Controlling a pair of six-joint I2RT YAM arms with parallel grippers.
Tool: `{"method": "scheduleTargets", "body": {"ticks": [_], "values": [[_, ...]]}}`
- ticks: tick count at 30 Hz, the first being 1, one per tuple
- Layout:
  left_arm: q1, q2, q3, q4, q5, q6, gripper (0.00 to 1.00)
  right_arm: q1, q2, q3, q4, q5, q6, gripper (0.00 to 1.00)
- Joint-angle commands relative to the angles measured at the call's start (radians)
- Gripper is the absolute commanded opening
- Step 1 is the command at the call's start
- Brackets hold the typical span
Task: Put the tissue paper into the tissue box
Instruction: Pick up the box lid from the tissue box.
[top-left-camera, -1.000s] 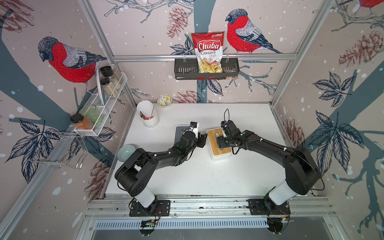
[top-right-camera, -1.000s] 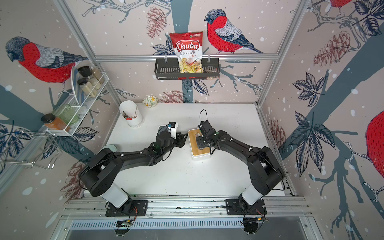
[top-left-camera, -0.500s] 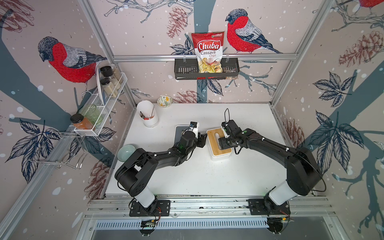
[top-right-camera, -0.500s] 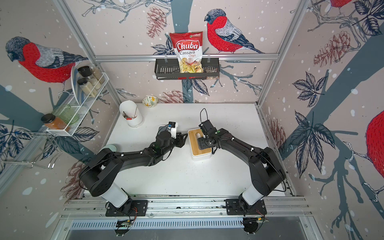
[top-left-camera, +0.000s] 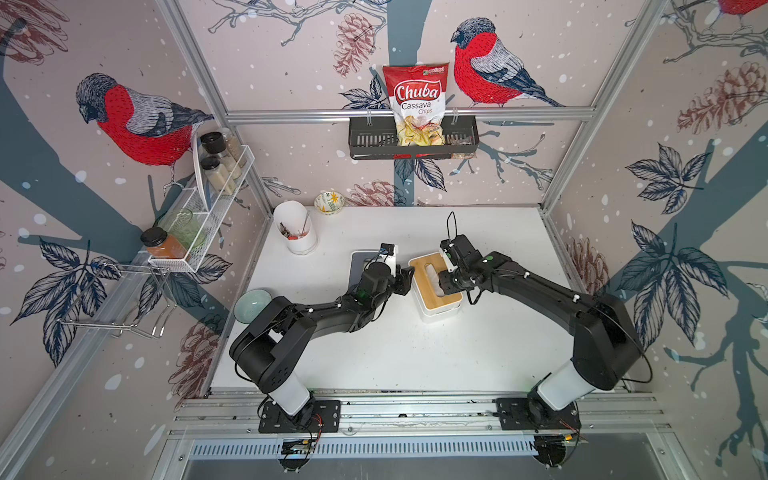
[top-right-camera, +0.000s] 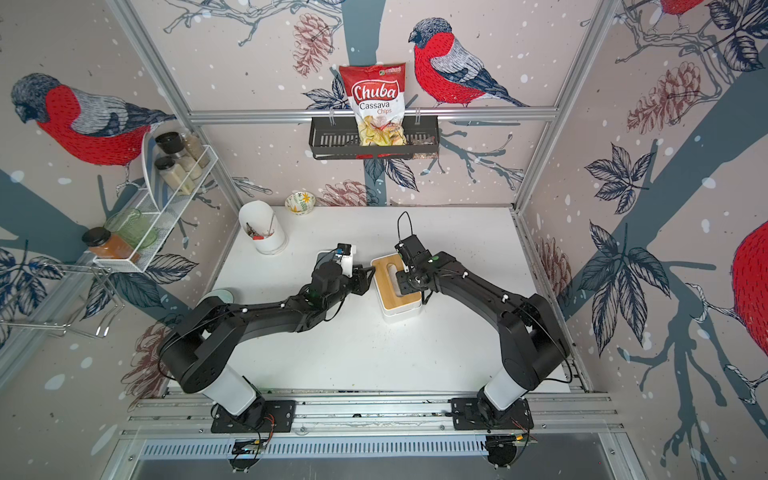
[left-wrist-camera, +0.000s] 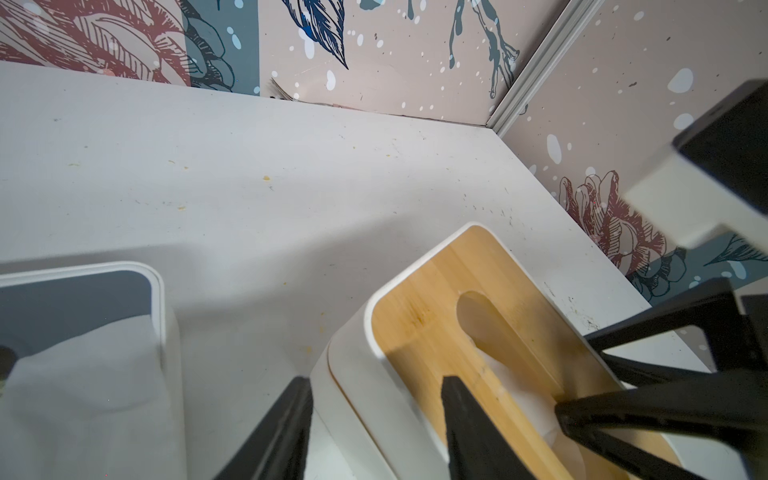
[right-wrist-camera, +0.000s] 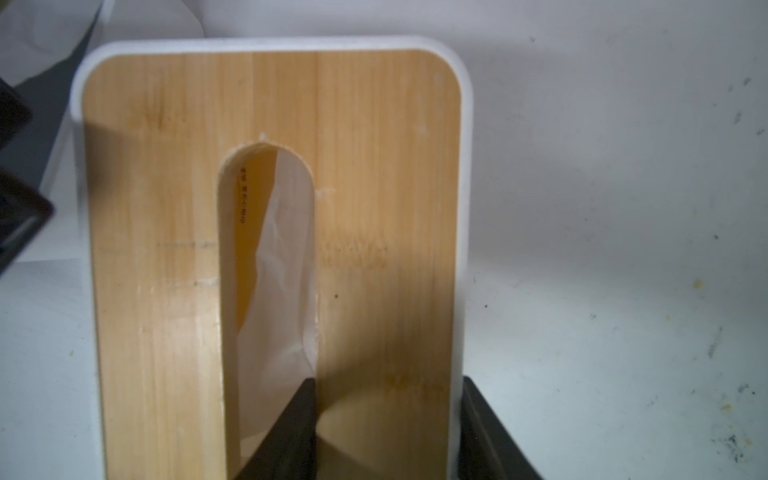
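The tissue box (top-left-camera: 428, 307), white with a bamboo lid (right-wrist-camera: 166, 208), stands mid-table in both top views (top-right-camera: 392, 305). White tissue paper (right-wrist-camera: 282, 270) shows inside the lid's long slot. My right gripper (right-wrist-camera: 390, 380) comes from the box's right (top-left-camera: 444, 282). One finger sits in the slot and one against the outer wall, shut on the lid strip between them. My left gripper (left-wrist-camera: 376, 380) is at the box's left edge (top-left-camera: 405, 276) and stands open. One of its fingers is outside the wall, the other over the lid.
A grey tray (top-left-camera: 359, 259) with a white rim holds a soft white sheet (left-wrist-camera: 83, 374) just left of the box. A white utensil cup (top-left-camera: 297, 232), a patterned bowl (top-left-camera: 329, 202) and a pale green bowl (top-left-camera: 252, 305) stand further left.
The right gripper's jaws have narrowed onto the lid strip beside the slot. The left arm has stayed put, but the box's top has risen a little and shifted slightly left with the right gripper.
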Motion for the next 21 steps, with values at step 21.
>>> {"method": "scheduleTargets", "body": {"ticks": [21], "values": [[0.059,-0.044,-0.049,0.03,-0.075,-0.065,0.51,-0.037,0.011,0.221,-0.242,-0.032,-0.026,0.37]]}}
